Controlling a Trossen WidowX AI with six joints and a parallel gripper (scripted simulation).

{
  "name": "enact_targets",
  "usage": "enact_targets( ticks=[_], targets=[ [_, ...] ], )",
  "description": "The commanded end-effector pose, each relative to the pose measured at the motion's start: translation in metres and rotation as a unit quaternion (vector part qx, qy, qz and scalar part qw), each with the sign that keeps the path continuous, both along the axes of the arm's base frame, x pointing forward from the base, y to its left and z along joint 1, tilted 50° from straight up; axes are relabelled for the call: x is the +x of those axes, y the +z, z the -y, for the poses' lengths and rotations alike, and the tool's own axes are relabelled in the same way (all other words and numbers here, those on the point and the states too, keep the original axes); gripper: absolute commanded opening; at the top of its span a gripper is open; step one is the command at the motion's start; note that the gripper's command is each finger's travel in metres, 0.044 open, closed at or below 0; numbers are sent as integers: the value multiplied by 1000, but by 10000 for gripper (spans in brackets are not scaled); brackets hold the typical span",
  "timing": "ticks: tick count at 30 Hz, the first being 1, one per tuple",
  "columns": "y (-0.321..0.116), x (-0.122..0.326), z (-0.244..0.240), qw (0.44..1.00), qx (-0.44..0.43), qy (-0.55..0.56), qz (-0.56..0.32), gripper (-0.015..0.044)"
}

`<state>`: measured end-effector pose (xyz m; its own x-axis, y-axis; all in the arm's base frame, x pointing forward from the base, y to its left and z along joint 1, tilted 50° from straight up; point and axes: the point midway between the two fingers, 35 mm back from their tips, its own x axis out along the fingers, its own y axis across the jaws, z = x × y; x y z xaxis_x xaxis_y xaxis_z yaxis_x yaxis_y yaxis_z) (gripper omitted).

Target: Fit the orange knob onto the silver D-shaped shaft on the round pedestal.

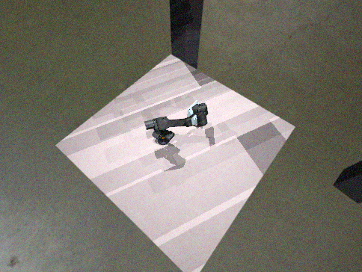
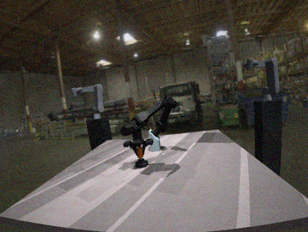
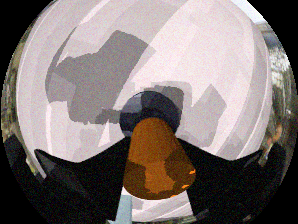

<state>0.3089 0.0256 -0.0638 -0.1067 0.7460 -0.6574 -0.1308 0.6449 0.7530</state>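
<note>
The orange knob point(image 2: 140, 152) point(image 3: 157, 160) is upright between the fingers of my gripper point(image 2: 139, 154), which is shut on it. In the top view only a small orange patch of the knob point(image 1: 163, 137) shows under the arm. The dark round pedestal point(image 2: 141, 164) point(image 3: 131, 112) stands on the table directly below the knob. The knob's lower end is at or just above the pedestal's top; I cannot tell whether they touch. The silver shaft and the knob's hole are hidden, so how their flat sides line up does not show.
The table point(image 1: 209, 194) point(image 2: 203, 197) carries striped light and shadows. The arm's pale blue base part point(image 2: 154, 143) stands behind the pedestal. Dark pillars point(image 1: 185, 34) point(image 2: 268, 134) stand beyond the table edges, with grey arms on the pillars in the exterior view.
</note>
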Motion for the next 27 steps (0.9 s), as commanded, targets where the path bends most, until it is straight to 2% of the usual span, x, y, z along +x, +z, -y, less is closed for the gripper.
enact_targets(
  ticks=[1, 5, 11, 27],
  targets=[
    [3, 1, 2, 1000, 2, 1, 2, 0],
    [3, 1, 3, 1000, 3, 9, 12, 0],
    [2, 1, 2, 994, 13, 69, 80, 0],
    [0, 0, 0, 994, 13, 69, 80, 0]
  ],
)
